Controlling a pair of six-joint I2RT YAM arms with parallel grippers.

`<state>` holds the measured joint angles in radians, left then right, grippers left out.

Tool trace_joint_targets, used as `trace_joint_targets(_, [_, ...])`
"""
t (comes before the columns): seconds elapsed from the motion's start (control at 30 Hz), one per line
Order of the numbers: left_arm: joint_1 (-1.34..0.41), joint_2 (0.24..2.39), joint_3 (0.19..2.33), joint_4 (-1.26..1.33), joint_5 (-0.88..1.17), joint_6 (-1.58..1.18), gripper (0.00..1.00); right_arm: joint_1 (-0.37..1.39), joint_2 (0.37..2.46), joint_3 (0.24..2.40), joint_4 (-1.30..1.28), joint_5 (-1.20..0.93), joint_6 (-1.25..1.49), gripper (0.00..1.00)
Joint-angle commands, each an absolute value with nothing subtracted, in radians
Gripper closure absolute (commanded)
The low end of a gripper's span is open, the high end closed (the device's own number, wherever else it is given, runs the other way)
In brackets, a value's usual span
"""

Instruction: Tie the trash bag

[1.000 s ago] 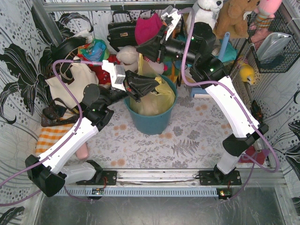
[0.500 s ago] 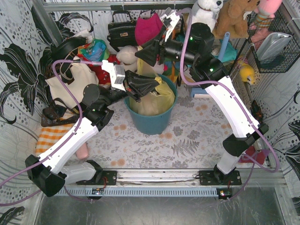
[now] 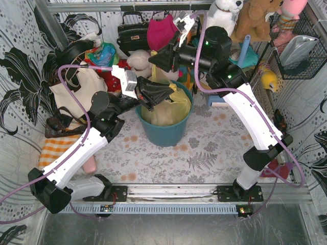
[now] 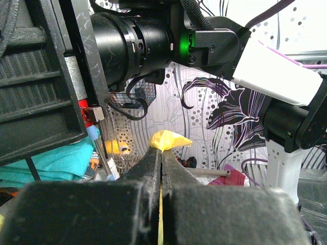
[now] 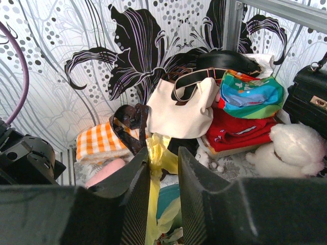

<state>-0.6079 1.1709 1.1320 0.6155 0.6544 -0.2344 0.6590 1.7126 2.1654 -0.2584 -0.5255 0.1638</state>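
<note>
Left claw (image 4: 161, 152): jaws pressed tight on one ear of the trash bag (image 4: 168, 139), its tip poking out. Right claw (image 5: 163, 159): jaws narrowly apart around the other ear (image 5: 155, 168); you cannot tell if it bites. The film looks light, limp, slippery and tearable, so grip low on the ears. The bag sits in the teal bin (image 3: 166, 131) on the patterned surface. The cream tote (image 3: 76, 87) crowds the left.

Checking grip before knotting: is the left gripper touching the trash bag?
Touching. Left wrist view: the left gripper is shut on a yellow flap of the trash bag, its tip poking out above.
</note>
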Motion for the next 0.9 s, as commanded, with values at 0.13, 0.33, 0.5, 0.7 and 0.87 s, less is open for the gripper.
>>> trace_joint_targets(0.13, [-0.606,1.18,1.144,0.667,0.67,-0.245,1.0,0.663,1.673,2.173,-0.23,-0.51,0.162,0.78])
trace_joint_targets(0.33, [-0.606,1.183,1.147,0.669,0.672,-0.247,1.0,0.663,1.643,2.17,-0.234,-0.501,0.155,0.71])
trace_joint_targets(0.5, [-0.606,1.183,1.147,0.672,0.672,-0.248,1.0,0.664,1.63,2.162,-0.237,-0.494,0.153,0.61])
trace_joint_targets(0.7, [-0.606,1.185,1.146,0.678,0.674,-0.252,1.0,0.663,1.627,2.155,-0.249,-0.496,0.154,0.61])
trace_joint_targets(0.87, [-0.605,1.188,1.15,0.68,0.675,-0.255,1.0,0.663,1.653,2.175,-0.273,-0.489,0.156,0.54])
